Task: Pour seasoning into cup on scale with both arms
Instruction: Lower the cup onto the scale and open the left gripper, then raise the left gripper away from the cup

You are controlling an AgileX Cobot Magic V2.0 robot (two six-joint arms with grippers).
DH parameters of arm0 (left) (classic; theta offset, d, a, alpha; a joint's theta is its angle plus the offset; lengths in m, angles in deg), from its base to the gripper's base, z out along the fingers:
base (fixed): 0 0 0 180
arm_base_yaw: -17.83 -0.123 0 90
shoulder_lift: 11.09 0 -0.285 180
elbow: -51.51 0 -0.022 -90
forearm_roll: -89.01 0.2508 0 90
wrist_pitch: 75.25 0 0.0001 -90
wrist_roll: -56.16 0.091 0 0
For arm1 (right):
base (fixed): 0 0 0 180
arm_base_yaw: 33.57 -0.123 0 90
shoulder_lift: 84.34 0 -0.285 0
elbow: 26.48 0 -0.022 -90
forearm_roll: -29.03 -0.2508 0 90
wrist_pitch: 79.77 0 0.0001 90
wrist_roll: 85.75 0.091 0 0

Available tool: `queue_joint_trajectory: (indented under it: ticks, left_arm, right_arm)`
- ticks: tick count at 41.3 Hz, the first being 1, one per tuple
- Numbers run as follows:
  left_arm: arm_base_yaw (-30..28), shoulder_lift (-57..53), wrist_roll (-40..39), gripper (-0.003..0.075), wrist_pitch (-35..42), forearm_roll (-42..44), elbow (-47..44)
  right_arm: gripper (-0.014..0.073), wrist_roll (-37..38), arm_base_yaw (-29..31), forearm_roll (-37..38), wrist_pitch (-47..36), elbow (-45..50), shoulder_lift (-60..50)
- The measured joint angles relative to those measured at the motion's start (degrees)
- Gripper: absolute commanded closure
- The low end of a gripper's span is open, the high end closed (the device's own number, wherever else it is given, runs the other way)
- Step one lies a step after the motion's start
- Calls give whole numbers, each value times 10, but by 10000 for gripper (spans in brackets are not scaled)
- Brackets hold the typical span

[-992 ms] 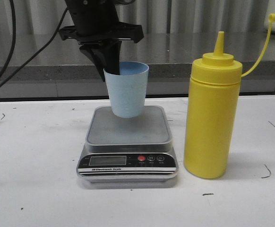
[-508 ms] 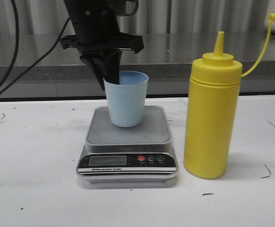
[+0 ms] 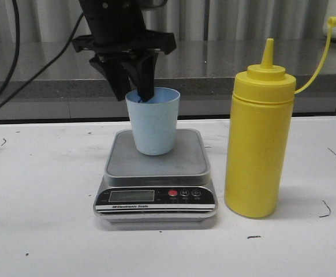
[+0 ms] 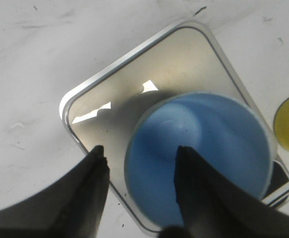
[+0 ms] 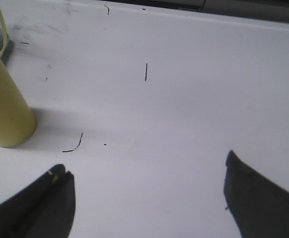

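Pale blue cup (image 3: 153,121) sits upright on the steel platform of the digital scale (image 3: 155,173), toward its back edge. Left gripper (image 3: 134,86) above it, jaws apart and straddling the cup's left rim: one finger inside, one outside, rim not pinched. Yellow squeeze bottle (image 3: 258,138) stands on the white table (image 3: 41,231) just right of the scale, cap off and dangling on its tether. Right gripper (image 5: 144,193) spread wide over bare table, holding nothing, bottle off to its side.

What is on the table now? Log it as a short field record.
cup: pale blue cup upright on the scale platform
seasoning: yellow bottle upright on the table, beside the scale, cap off the nozzle
left tool: open, one finger inside the cup, one outside its rim
right tool: open over bare table, holding nothing
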Motion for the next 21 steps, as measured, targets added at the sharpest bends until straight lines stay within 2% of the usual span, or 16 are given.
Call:
queue_joint_trajectory:
  ticks: [10, 21]
  left_arm:
    - [0, -110, 0, 405, 2, 0, -27]
    - [0, -291, 0, 405, 58, 1, -173]
  right_arm:
    - [-31, 0, 0, 0, 0, 0, 0]
    - [-31, 0, 0, 0, 0, 0, 0]
